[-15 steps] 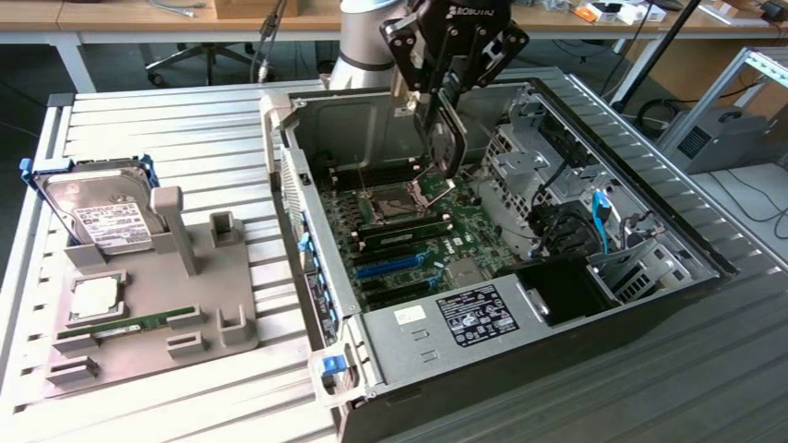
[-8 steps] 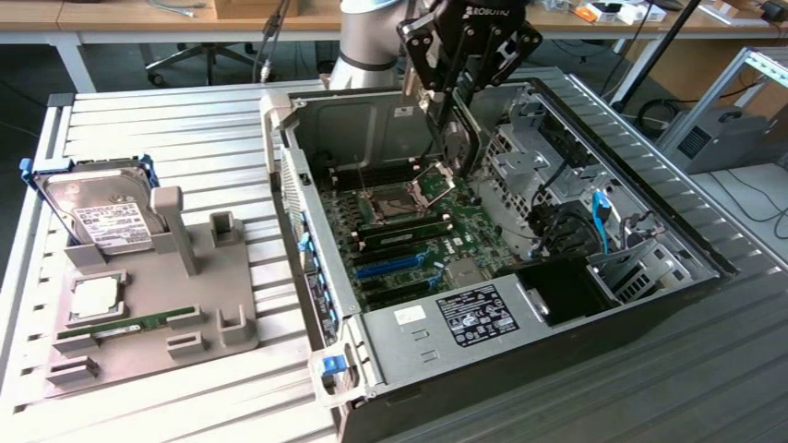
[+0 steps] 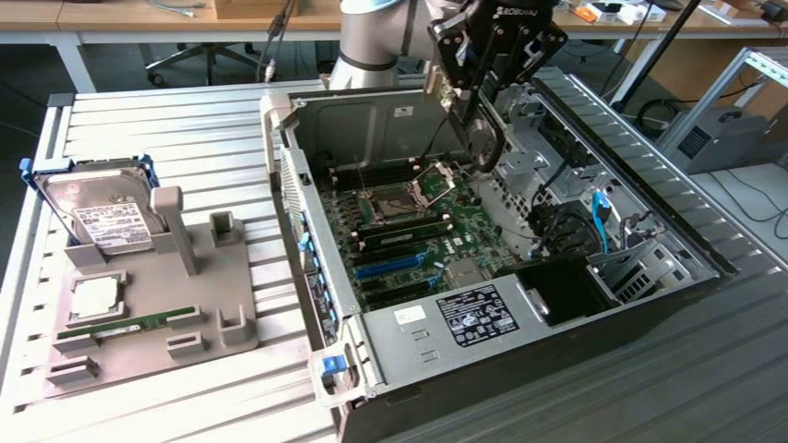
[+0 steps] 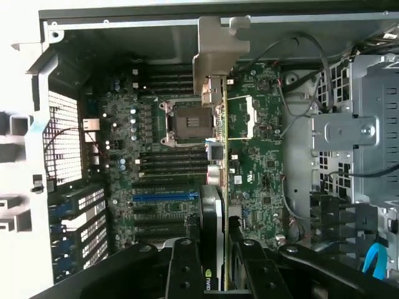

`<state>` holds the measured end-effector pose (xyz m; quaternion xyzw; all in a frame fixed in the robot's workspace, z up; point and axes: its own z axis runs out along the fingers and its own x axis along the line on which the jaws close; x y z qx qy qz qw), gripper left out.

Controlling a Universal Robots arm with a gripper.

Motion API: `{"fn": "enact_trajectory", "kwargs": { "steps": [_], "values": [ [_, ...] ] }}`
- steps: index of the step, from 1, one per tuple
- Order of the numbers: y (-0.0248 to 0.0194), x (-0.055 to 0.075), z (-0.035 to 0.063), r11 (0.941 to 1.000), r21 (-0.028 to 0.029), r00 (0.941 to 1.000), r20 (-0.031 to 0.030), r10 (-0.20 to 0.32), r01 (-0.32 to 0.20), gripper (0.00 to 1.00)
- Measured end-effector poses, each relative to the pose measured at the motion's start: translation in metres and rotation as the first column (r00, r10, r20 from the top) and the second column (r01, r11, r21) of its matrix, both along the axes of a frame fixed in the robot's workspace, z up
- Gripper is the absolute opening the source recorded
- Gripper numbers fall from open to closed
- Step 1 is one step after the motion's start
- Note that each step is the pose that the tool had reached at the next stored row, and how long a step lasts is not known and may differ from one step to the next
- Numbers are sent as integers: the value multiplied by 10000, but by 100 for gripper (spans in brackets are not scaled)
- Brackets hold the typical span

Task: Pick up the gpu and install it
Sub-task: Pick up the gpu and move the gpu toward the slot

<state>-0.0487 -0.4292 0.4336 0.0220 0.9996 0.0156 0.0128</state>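
My gripper (image 3: pixel 478 92) hangs over the open computer case (image 3: pixel 295 175), shut on the gpu (image 3: pixel 482 138). The card hangs on edge below the fingers, above the motherboard (image 3: pixel 412 231) near the CPU socket (image 3: pixel 400 198). In the wrist view the gpu (image 4: pixel 215 205) shows edge-on between the two black fingers (image 4: pixel 184 268), with its silvery bracket (image 4: pixel 218 53) at the end away from the gripper (image 4: pixel 213 255). The card lies over the socket area and beside the row of expansion slots, one of them blue (image 4: pixel 165 196).
At the exterior view's left, a grey holder (image 3: pixel 221 332) carries a blue-framed hard drive (image 3: pixel 99 217), a green memory stick (image 3: pixel 129 323) and a square chip (image 3: pixel 96 295). Inside the case, drive cages (image 3: pixel 560 175) and cables (image 3: pixel 600 221) crowd the exterior view's right side.
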Motion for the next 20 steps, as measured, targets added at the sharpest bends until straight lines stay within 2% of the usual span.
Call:
{"fn": "enact_trajectory", "kwargs": {
  "steps": [2,12,14,20],
  "values": [
    [1,122,0,10000,0,10000,0,3,-3,27],
    [2,432,0,10000,1,10000,0,77,-77,27],
    [3,532,0,9999,1,9999,0,121,-121,27],
    [5,663,0,9996,1,9996,0,271,-271,27]
  ]
}}
